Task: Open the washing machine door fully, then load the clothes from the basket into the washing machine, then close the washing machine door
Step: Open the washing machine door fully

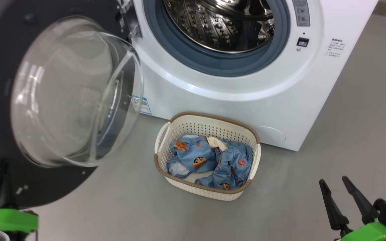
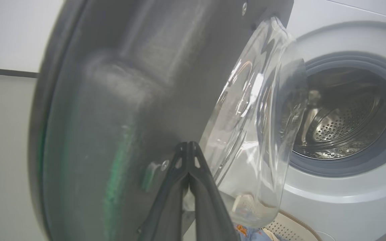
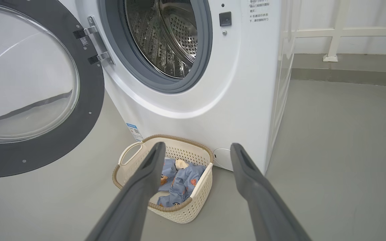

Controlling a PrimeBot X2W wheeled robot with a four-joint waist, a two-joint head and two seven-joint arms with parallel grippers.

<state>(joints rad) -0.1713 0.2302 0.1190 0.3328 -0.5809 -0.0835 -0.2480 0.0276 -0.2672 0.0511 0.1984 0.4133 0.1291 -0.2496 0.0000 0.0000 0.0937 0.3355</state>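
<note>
While the washing machine door (image 1: 39, 180) is swung out to the left of the washing machine (image 1: 246, 110), it is judged open wide or nearly so; the door is judged rigid and fairly heavy, its glass bowl window (image 1: 72, 90) smooth, slippery and breakable, so the black rim is judged the better place to push, not the glass; the left gripper (image 2: 188, 147) is seen with fingers pressed together, nothing between them, tips at the door's dark inner face, contact cannot be confirmed; the right gripper (image 1: 333, 182) is held with fingers spread wide, empty, low over the floor, well apart to the right of the basket (image 1: 209, 115); the basket is set on the floor just in front of the machine, below the drum opening; the clothes (image 1: 209, 160) are lying crumpled inside it, blue printed fabric with a bit of white cloth on top; they are judged soft, light and limp, likely to trail, so a pinch into a bunched fold is suggested; no cloth is seen in the visible part of the steel drum (image 1: 213, 26), ringed by the blue-grey gasket (image 1: 213, 63); loading is not yet begun.
</note>
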